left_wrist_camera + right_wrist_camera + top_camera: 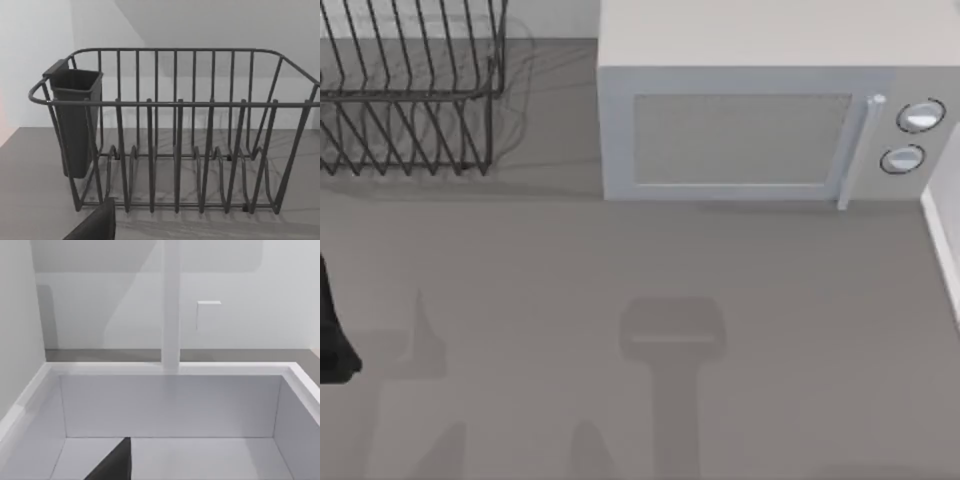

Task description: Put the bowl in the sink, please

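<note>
At the table's left edge the left claw (332,340) sits by the dish rack (410,90), its opening impossible to tell.

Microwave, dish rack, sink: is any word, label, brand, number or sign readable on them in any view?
None can be read.
Microwave: door and both round knobs carry no legible marks.
Dish rack with its dark cup: bare wire and plastic, no label.
Sink and the wall plate behind it: plain white, no text.
</note>
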Action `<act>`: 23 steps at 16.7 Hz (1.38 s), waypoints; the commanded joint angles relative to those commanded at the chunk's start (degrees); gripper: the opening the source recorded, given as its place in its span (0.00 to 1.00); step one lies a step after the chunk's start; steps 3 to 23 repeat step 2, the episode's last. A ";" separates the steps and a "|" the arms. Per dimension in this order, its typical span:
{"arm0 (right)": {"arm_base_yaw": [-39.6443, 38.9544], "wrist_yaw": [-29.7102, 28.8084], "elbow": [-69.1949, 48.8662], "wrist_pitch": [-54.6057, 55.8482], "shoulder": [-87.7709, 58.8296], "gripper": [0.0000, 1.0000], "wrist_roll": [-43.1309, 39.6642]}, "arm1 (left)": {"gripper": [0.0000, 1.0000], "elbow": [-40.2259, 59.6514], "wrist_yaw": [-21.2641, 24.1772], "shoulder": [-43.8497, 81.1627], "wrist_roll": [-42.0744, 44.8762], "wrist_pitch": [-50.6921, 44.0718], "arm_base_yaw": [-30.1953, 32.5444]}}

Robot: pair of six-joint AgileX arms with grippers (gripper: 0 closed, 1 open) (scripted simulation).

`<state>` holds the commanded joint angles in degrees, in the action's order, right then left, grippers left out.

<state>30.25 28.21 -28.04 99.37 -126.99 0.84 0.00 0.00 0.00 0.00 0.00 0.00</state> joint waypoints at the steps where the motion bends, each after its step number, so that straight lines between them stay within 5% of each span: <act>1: 0.00 0.00 0.00 0.00 0.00 1.00 0.00 | 1.00 0.00 0.00 0.00 0.00 0.00 0.00; 23: 0.00 0.00 0.00 0.00 0.00 1.00 0.00 | 1.00 0.00 0.00 0.00 0.00 0.00 0.00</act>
